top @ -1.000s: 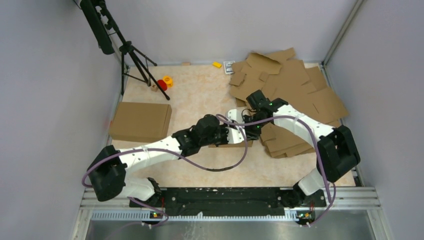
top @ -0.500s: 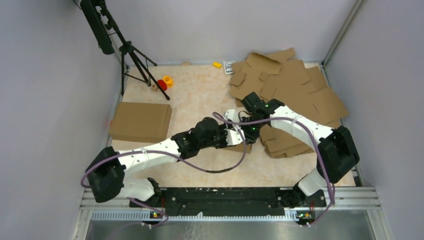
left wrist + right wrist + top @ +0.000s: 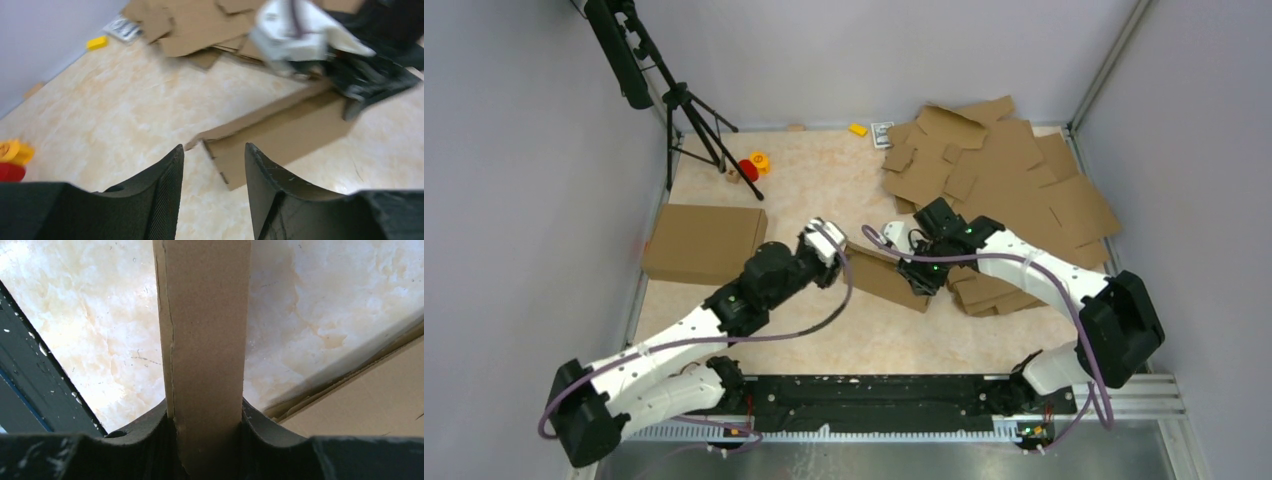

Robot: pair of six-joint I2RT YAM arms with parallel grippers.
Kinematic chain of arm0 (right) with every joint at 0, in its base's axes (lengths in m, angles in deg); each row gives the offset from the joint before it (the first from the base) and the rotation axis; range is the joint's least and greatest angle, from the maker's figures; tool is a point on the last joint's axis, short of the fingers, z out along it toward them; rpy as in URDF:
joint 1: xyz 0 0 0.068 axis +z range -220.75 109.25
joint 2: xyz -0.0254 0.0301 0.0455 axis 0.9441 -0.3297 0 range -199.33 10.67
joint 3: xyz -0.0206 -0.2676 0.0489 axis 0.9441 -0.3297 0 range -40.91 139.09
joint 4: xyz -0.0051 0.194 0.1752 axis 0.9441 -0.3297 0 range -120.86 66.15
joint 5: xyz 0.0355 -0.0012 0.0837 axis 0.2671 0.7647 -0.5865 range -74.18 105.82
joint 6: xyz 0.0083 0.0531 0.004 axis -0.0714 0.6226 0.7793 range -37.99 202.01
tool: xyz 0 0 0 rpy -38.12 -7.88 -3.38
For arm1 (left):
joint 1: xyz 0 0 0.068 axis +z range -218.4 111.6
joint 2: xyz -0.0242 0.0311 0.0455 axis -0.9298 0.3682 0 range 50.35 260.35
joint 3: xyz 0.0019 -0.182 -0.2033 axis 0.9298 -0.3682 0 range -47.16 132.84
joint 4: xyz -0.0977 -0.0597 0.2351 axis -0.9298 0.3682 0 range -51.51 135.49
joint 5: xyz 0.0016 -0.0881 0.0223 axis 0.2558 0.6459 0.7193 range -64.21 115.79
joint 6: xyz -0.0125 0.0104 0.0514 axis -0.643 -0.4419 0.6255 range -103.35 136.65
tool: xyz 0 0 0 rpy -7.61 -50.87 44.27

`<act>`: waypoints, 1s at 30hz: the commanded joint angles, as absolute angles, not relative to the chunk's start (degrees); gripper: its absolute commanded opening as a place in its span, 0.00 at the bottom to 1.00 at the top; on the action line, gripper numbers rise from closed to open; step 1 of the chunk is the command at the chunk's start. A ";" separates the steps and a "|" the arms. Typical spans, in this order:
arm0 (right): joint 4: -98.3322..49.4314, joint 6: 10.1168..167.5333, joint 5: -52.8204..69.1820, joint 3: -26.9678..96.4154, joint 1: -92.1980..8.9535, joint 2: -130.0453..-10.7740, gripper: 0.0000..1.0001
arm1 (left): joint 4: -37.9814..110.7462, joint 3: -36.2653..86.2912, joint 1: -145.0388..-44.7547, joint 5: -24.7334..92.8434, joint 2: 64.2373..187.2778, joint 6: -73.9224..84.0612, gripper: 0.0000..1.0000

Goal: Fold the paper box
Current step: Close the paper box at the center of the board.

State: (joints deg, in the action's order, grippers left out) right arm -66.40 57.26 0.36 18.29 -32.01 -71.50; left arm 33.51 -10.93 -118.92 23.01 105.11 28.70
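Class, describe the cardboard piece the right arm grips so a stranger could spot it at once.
On the marbled table, look at the middle, between the two arms. The paper box lies there as a long brown strip. Unlike the loose pile far right or the closed box left, it is clamped by the right gripper.

Robot lab test cell: grey panel walls (image 3: 524, 150), aluminium rail (image 3: 904, 430), tripod (image 3: 687, 103), piled cardboard blanks (image 3: 1014, 170).

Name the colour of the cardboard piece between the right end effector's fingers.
Plain brown; the cardboard piece shows best in the right wrist view.
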 commanded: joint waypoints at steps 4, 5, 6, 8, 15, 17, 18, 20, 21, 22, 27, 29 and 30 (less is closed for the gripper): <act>-62.18 59.98 0.35 14.72 -31.11 -67.69 0.18 | 26.73 -15.37 -108.56 21.21 101.17 17.72 0.39; -62.21 60.11 0.26 14.65 -31.11 -67.83 0.18 | 26.39 -14.79 -107.05 23.94 102.78 17.79 0.38; -62.59 60.18 0.14 14.83 -31.11 -68.12 0.18 | 26.34 -14.05 -105.47 26.72 104.57 17.32 0.37; -63.14 60.17 0.01 15.05 -31.09 -68.62 0.18 | 26.18 -12.59 -102.74 33.35 108.06 17.55 0.34; -63.06 59.29 -0.35 14.89 -31.11 -68.86 0.18 | 26.72 -9.78 -100.38 42.09 114.29 22.99 0.35; -62.85 59.18 -0.58 14.94 -31.08 -68.93 0.18 | 27.94 -8.54 -100.33 45.40 115.64 24.11 0.34; -62.78 59.18 -0.65 15.03 -31.11 -69.02 0.18 | 28.73 -7.92 -100.31 46.69 116.20 24.52 0.34; -62.88 59.08 -1.01 15.09 -31.11 -69.28 0.18 | 29.69 -7.01 -100.30 47.76 116.75 24.70 0.34; -63.08 59.07 -1.19 15.20 -31.10 -69.42 0.18 | 29.81 -6.88 -100.35 48.28 116.87 25.07 0.34; -63.05 59.07 -1.29 15.18 -31.11 -69.54 0.18 | 29.67 -6.78 -100.31 48.82 116.95 25.23 0.34; -62.83 59.07 -1.75 15.33 -31.07 -70.00 0.18 | 31.78 -4.52 -100.31 50.29 119.63 27.28 0.29; -62.94 59.07 -1.80 15.42 -31.11 -70.26 0.18 | 34.06 -2.27 -100.36 50.74 121.13 28.12 0.26; -62.91 59.07 -1.76 15.42 -31.11 -70.32 0.18 | 34.86 -1.68 -100.32 50.82 121.71 28.28 0.25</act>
State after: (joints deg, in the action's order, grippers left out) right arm -63.49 59.29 0.58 15.34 -31.85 -69.07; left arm 31.92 -6.14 -100.54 47.99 119.45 25.84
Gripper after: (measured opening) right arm 0.349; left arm 0.270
